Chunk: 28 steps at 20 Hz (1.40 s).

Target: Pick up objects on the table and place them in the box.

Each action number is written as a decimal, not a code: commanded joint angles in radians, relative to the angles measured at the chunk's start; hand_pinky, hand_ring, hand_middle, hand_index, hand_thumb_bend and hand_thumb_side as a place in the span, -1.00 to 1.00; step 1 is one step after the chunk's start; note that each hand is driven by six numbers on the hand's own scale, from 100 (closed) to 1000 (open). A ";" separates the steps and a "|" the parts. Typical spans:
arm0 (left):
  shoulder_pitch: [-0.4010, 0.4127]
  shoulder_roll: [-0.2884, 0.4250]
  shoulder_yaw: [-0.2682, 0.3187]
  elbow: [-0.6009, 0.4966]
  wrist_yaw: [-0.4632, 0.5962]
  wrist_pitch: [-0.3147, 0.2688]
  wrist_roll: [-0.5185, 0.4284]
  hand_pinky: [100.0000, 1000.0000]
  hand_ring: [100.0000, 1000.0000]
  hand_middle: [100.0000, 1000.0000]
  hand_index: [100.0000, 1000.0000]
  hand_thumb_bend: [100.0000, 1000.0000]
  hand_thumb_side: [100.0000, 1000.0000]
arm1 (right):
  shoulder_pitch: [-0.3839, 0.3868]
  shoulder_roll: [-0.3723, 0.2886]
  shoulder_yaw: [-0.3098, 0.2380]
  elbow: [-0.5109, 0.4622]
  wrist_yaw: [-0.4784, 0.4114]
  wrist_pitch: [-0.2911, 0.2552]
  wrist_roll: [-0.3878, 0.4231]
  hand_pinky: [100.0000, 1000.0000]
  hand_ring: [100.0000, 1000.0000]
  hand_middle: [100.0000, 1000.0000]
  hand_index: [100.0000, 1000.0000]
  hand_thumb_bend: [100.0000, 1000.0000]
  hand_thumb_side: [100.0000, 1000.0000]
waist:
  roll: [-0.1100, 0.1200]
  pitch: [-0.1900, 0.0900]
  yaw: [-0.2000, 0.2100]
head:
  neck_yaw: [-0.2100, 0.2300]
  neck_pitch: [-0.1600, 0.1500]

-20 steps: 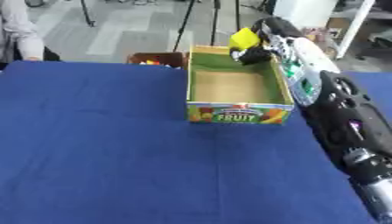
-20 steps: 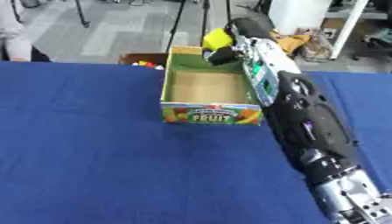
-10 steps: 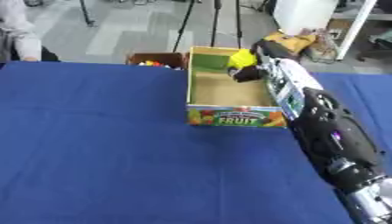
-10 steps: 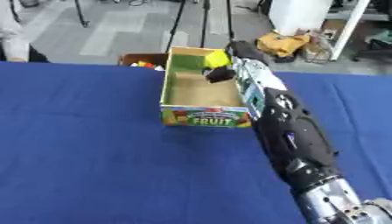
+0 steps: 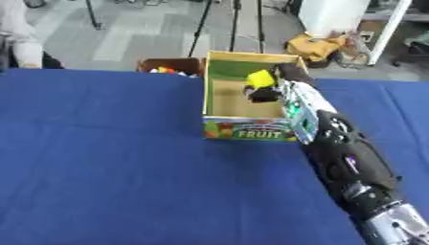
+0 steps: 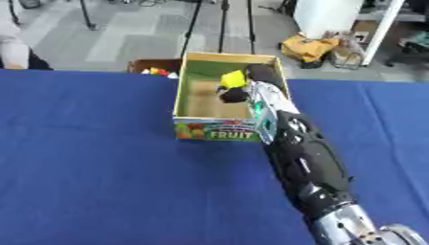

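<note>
Lower than a second ago, the right robot hand [image 5: 266,91] now sits down inside the box [image 5: 223,101] rather than above its far rim, and the yellow object [image 5: 261,78] has come down with it. Its dark fingers curl around the yellow object, grasping it, though the fingers themselves blur into one dark mass and their exact hold is hard to make out. What the yellow object is cannot be told beyond its colour and blocky shape. It lies at the upper left of the robot hand, touching it, over the right part of the box's brown floor.

One box stands on the blue worktop [image 5: 109,162], with green inner walls and a front panel printed with fruit pictures and the word FRUIT. One arm [image 6: 301,162] shows, black with a silver joint low down, running from the lower right up along the box's right wall and hiding that wall. Behind the box, just off the worktop's far edge, a second, brown container [image 5: 167,66] holds small colourful bits too blurred to name.
</note>
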 commanded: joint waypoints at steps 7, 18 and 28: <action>-0.008 0.009 -0.001 -0.018 -0.003 -0.004 -0.002 0.04 0.60 0.81 0.90 -1.00 1.00 | -0.018 -0.004 0.001 0.010 0.037 -0.008 0.027 0.84 0.84 0.10 0.75 -0.64 0.58 | 0.006 -0.020 0.002 | -0.005 -0.008; -0.006 0.008 0.000 -0.018 -0.002 0.000 -0.002 0.04 0.60 0.82 0.90 -1.00 1.00 | -0.021 -0.006 -0.008 -0.020 0.034 -0.014 0.053 0.94 0.94 0.36 0.85 -0.48 0.63 | 0.006 -0.025 0.000 | -0.004 -0.011; 0.006 0.013 0.006 -0.018 0.005 0.003 0.011 0.04 0.59 0.81 0.90 -1.00 1.00 | -0.004 -0.083 0.051 -0.326 -0.129 -0.079 -0.024 0.97 0.94 0.34 0.84 -0.44 0.62 | 0.016 -0.058 -0.028 | 0.015 0.014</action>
